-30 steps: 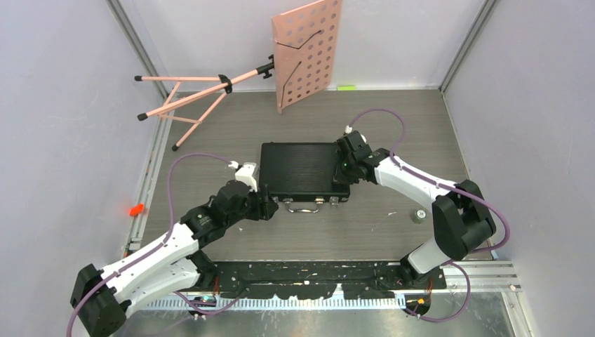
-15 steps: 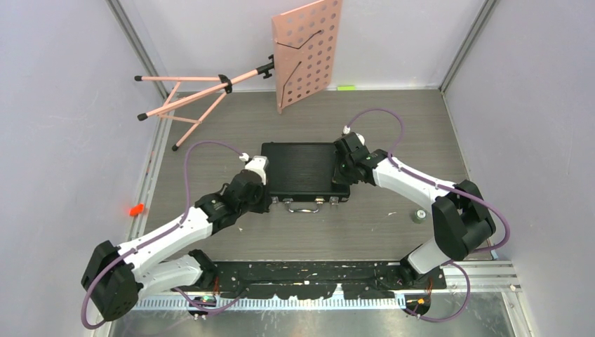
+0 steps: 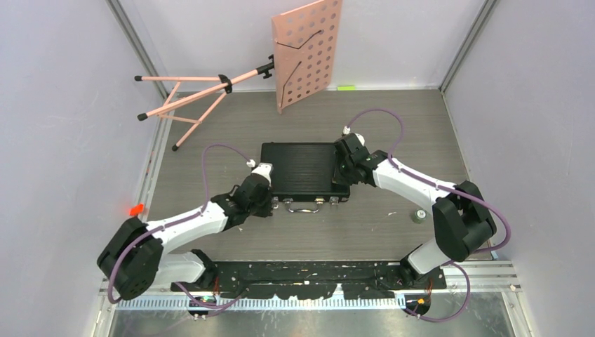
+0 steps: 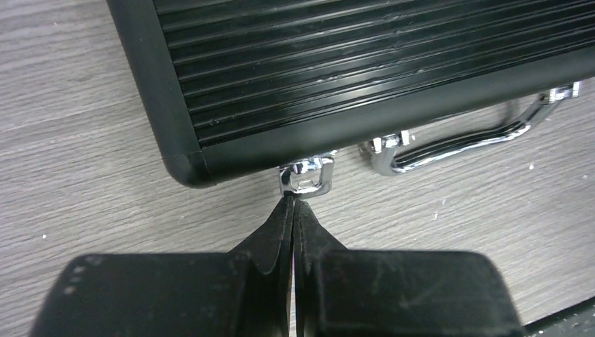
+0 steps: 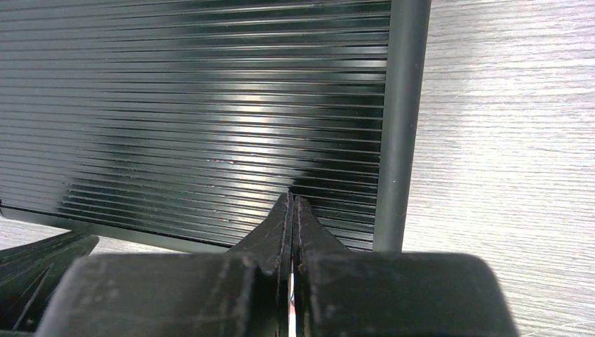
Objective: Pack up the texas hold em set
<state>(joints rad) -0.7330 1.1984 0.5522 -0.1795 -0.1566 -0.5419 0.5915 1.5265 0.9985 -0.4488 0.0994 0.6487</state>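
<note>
I see the black ribbed briefcase (image 3: 303,170) lying closed and flat mid-tabletop (image 3: 365,232), its handle (image 4: 463,137) toward the arm bases. My left claw (image 4: 292,200) is pressed together with nothing in it, its tips right against the silver latch (image 4: 306,177) by the case's near left corner. My right claw (image 5: 292,200) is pressed together too, tips on the ribbed lid just inside its right edge. The pink music stand (image 3: 306,53) lies tipped over at the far side.
</note>
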